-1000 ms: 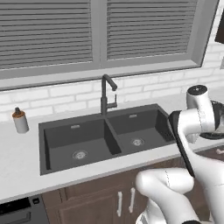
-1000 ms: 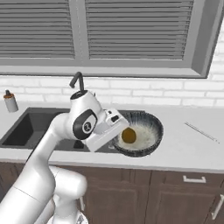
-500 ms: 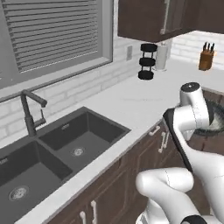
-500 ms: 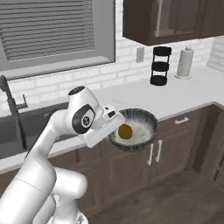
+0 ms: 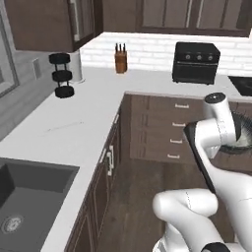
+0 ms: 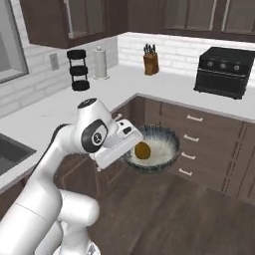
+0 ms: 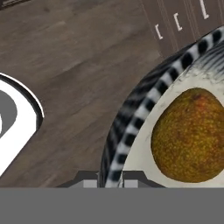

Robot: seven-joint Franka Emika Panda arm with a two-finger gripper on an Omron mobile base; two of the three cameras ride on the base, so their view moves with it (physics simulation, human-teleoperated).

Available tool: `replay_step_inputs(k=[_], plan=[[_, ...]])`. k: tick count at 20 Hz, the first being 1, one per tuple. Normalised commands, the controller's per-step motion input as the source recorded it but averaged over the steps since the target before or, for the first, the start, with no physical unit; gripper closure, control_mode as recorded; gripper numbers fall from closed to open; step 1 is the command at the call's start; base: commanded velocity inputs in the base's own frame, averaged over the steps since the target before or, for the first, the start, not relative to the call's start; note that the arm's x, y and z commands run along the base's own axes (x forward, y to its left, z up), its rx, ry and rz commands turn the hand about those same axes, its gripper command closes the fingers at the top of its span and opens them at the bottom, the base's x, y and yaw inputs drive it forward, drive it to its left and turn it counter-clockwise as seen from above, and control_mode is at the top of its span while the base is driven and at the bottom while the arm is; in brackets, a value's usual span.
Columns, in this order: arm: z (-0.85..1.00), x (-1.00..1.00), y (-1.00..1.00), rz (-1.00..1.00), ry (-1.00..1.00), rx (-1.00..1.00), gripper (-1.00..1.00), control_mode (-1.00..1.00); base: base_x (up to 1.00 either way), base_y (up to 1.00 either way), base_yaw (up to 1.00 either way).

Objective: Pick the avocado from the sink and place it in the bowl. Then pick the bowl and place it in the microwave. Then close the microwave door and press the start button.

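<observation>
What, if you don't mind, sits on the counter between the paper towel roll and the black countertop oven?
In the right base view, a knife block stands between the paper towel roll and the oven.

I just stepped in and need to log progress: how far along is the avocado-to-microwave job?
Done: the avocado lies inside the bowl. In hand: the pincer is shut on the bowl's rim, holding it above the wood floor, away from the sink. Left: putting the bowl in the microwave, closing its door and pressing start.
</observation>
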Motion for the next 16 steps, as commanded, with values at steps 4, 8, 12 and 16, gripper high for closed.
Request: replay_step_inputs(k=[4, 8, 12, 16], plan=[[0.00, 0.00, 0.00, 0.00, 0.00, 0.00, 1.00, 1.00, 0.20, -0.91, -0.54], [0.00, 0.00, 0.00, 0.00, 0.00, 0.00, 1.00, 1.00, 0.28, -0.87, -0.57], [0.00, 0.00, 0.00, 0.00, 0.00, 0.00, 1.00, 1.00, 0.24, -0.42, -0.83], [0.00, 0.00, 0.00, 0.00, 0.00, 0.00, 1.00, 1.00, 0.24, -0.17, -0.91]])
